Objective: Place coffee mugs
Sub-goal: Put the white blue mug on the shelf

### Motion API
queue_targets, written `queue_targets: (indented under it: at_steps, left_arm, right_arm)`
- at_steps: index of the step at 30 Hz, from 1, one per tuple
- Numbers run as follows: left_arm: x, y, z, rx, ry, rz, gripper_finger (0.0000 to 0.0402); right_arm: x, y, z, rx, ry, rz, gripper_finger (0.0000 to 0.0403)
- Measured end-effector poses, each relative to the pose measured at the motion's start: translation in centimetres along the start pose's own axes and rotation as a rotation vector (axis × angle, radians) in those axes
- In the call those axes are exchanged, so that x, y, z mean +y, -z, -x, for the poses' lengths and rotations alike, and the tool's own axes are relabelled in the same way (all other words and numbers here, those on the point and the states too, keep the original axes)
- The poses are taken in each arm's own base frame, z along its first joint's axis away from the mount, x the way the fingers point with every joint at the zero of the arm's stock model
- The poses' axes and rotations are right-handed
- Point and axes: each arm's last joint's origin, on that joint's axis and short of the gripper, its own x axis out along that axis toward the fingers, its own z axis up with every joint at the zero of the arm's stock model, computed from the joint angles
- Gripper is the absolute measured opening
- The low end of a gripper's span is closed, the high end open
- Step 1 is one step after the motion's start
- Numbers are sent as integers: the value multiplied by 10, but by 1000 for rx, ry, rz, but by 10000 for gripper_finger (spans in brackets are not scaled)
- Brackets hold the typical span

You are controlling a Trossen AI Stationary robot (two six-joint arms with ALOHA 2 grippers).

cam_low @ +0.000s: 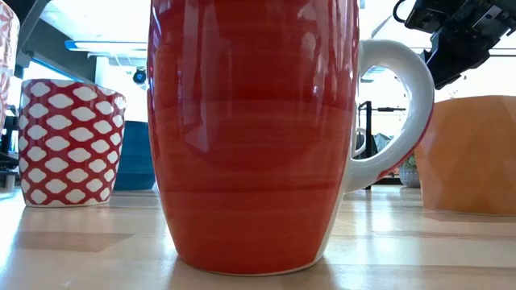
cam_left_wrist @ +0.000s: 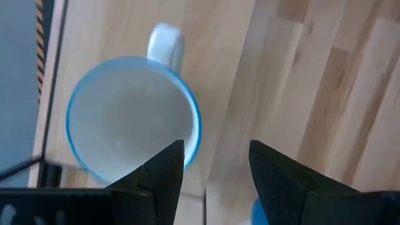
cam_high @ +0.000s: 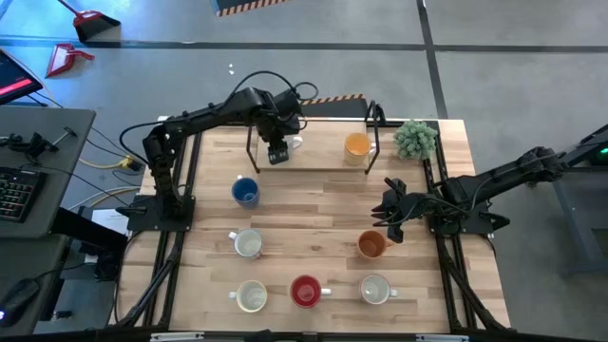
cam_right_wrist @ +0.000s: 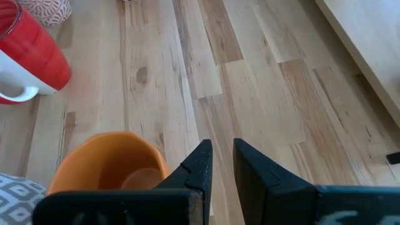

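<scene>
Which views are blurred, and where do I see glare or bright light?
Left wrist view: the blue-rimmed mug is soft and out of focus. Low view: the red mug fills the frame, with pale reflections on its glaze, against a bright washed-out background. High view: even light.

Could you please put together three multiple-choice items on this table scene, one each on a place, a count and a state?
1. Where does the yellow-orange mug stand?
A. on the raised shelf beside the potted plant
B. between the two front white mugs
C. under the right tool

2. How many mugs stand in the front row nearest the table's near edge?
A. one
B. three
C. five

3. How is the left tool in the left wrist view?
A. clamped on a red mug
B. open, holding nothing, above a blue-rimmed mug
C. out of sight

Key: 1 A, the high view shows it on the shelf; 2 B, white, red, white; 3 B, its fingers stand apart.
</scene>
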Motion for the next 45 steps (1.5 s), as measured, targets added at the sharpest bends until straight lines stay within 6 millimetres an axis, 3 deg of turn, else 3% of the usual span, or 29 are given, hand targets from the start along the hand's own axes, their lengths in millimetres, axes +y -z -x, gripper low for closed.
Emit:
queue_targets:
  at_steps: [15, 22, 38, 45]
  left_arm:
    - [5, -2, -12, -30, -87, -48, 170]
    - [2, 6, -30, 22, -64, -49, 170]
    - [9, 2, -30, -34, -89, -70, 170]
    - [9, 9, -41, 6, -78, -75, 170]
  right_arm:
    - [0, 0, 0, -1, -1, -12, 44]
    - [0, 0, 0, -1, -1, -11, 44]
    - [0, 0, 0, 2, -8, -16, 44]
    - [0, -1, 1, -1, -10, -17, 44]
